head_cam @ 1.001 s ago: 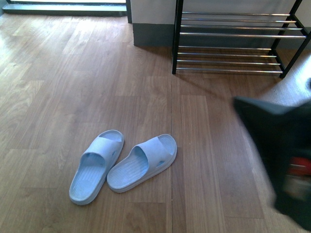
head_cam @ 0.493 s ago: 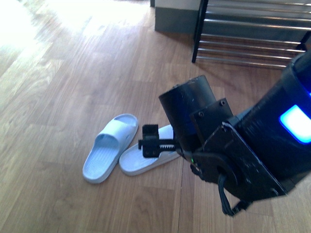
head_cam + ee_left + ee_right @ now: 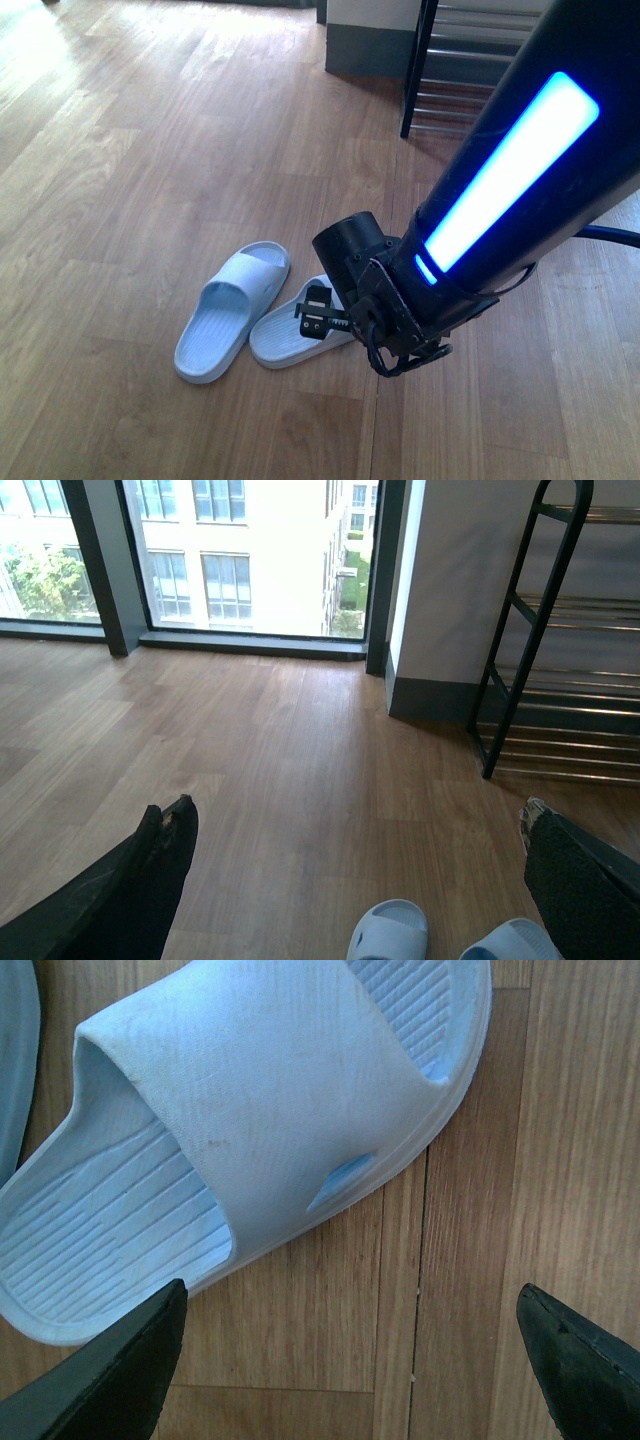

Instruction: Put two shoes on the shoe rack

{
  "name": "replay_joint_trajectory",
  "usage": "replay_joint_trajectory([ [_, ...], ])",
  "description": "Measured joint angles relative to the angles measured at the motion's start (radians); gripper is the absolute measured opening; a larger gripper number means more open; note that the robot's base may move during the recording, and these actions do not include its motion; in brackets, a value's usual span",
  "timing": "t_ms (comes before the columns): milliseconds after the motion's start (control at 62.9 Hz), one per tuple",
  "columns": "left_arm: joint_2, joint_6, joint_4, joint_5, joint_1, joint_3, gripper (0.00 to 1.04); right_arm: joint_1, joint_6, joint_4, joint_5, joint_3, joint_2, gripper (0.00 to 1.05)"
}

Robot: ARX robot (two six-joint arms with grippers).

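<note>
The right gripper (image 3: 350, 1290) hovers spread wide and empty over one pale blue rubber slide (image 3: 270, 1090) — its twin slide (image 3: 228, 310) lies just beside it. The left gripper (image 3: 357, 802) is splayed too, holding nothing; the black-framed, chrome-barred shoe rack (image 3: 440, 60) stands well beyond both.

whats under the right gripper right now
A pale blue slide lies below the open right gripper, on wood floor. In the front view the arm covers that slide's toe end.
</note>
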Motion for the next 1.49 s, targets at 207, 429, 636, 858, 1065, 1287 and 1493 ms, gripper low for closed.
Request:
replay_joint_trajectory([
  [207, 0.0, 0.0, 0.0, 0.0, 0.0, 0.0, 0.95, 0.014, 0.073, -0.072, -0.006, 0.092, 0.064, 0.96],
  [429, 0.0, 0.0, 0.0, 0.0, 0.0, 0.0, 0.95, 0.027, 0.11, -0.103, 0.057, 0.149, 0.116, 0.96],
  [636, 0.0, 0.0, 0.0, 0.0, 0.0, 0.0, 0.95, 0.016, 0.129, -0.106, 0.13, 0.188, 0.138, 0.96],
  [858, 0.0, 0.0, 0.0, 0.0, 0.0, 0.0, 0.95, 0.008, 0.13, -0.122, 0.153, 0.245, 0.172, 0.96],
  [1065, 0.0, 0.0, 0.0, 0.0, 0.0, 0.0, 0.95, -0.003, 0.127, -0.125, 0.167, 0.278, 0.208, 0.87],
  [1287, 0.0, 0.0, 0.0, 0.0, 0.0, 0.0, 0.95, -0.02, 0.122, -0.117, 0.174, 0.308, 0.225, 0.52],
  [1493, 0.0, 0.0, 0.0, 0.0, 0.0, 0.0, 0.95, -0.032, 0.108, -0.083, 0.174, 0.309, 0.229, 0.22],
])
